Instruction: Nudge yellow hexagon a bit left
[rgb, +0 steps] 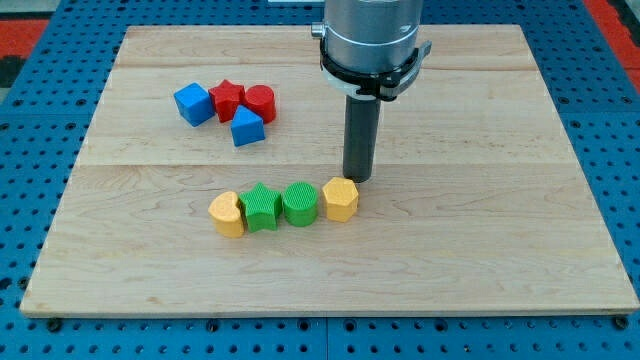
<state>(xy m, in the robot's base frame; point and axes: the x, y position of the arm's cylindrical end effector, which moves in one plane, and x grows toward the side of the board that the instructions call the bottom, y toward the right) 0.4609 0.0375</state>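
Note:
The yellow hexagon (341, 199) lies at the right end of a row of blocks just below the board's middle. To its left, touching in line, are a green cylinder (299, 204), a green star (262, 207) and a yellow heart (228, 213). My tip (358, 179) stands just above and slightly right of the yellow hexagon, very close to its upper right edge. The rod rises straight to the grey arm (372, 40) at the view's top.
A cluster sits at the upper left: a blue cube (192, 104), a red star (227, 99), a red cylinder (260, 103) and a blue triangular block (247, 128). The wooden board (500, 200) rests on a blue perforated table.

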